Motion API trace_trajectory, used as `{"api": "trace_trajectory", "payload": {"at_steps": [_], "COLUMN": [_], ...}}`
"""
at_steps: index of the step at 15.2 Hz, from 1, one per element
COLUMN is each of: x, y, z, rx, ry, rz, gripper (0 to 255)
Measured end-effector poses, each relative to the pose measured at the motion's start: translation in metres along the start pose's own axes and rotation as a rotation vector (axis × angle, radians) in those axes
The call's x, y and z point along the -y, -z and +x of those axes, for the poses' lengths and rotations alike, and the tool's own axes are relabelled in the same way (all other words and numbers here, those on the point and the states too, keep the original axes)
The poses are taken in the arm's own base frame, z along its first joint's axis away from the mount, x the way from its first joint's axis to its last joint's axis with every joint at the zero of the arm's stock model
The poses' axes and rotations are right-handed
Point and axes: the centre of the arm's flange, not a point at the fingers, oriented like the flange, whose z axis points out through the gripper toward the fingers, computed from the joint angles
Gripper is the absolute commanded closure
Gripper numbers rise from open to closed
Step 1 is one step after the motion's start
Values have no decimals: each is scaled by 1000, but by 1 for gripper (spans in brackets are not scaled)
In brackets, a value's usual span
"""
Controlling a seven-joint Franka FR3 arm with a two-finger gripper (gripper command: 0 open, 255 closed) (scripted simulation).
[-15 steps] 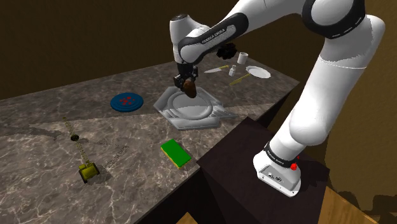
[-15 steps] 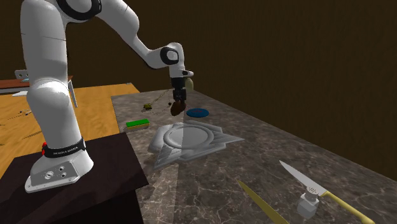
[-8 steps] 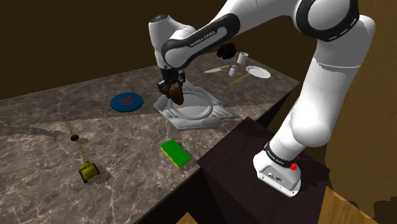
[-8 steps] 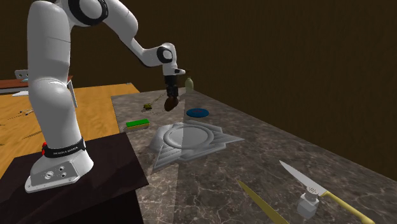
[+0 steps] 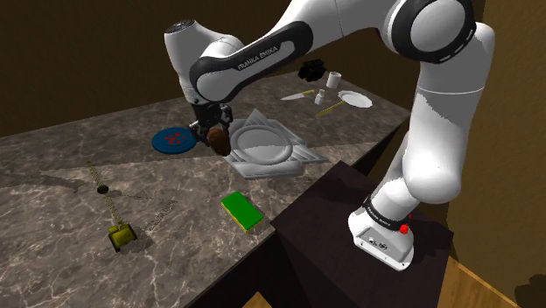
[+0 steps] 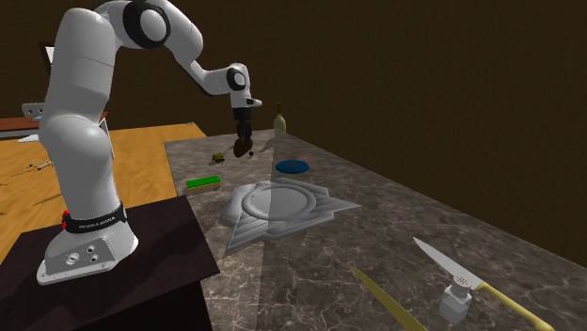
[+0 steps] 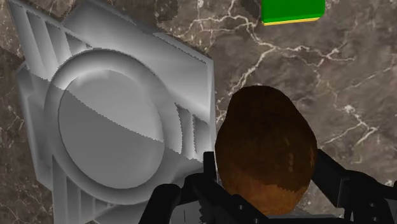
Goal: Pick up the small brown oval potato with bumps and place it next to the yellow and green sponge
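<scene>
Wrist view: my claw clamped on potato, carry step, above table beside tray. Next I bring it over near sponge, lower, release just beside it.

Polished dark marble countertop with pale veins and a faint sheen; grey tray smooth, dull metallic look, ridged rim. Brown potato matt, skin finely mottled and rough; sponge flat matt green over a yellow layer. Glossy white plastic shell on arm, warm wood-grain floor.
</scene>
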Motion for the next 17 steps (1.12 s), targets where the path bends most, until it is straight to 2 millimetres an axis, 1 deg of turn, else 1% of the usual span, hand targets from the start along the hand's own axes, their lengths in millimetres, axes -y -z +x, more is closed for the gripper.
{"api": "trace_trajectory", "payload": {"at_steps": [2, 4, 8, 10, 11, 12, 17], "x": [24, 49, 102, 123, 130, 133, 142], "y": [6, 7, 24, 30, 28, 25, 1], "z": [-2, -3, -11, -14, -15, -15, -15], "rx": [0, 0, 0, 0, 0, 0, 1], "ry": [0, 0, 0, 0, 0, 0, -1], "rz": [0, 0, 0, 0, 0, 0, -1], "gripper": [255, 255, 255, 255, 255, 255, 255]}}
